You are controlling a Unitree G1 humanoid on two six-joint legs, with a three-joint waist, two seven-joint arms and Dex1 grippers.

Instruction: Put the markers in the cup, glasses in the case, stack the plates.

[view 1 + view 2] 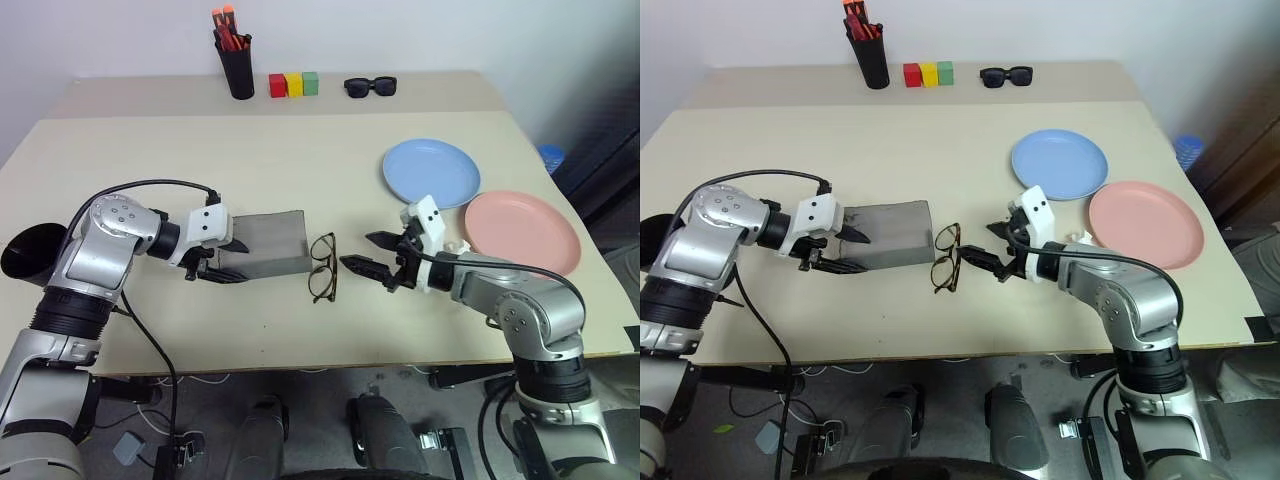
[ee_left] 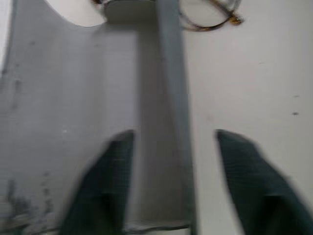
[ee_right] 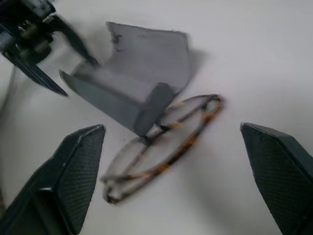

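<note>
Table (image 1: 250, 160) spans the frame; at right, the light blue plate (image 1: 432, 172) and salmon plate (image 1: 522, 232) lie side by side, unstacked. At centre left, the grey case (image 1: 262, 243) stands open, my left gripper (image 1: 212, 262) at its outer end, jaws spread astride one wall without clamping it. Just right of the case lie the glasses (image 1: 323, 267), folded, touching its end. My right gripper (image 1: 375, 254) faces them, jaws wide apart and empty. Risk, as I judge it: closing low may skid the thin frame against the case or nudge the unheld case away.
</note>
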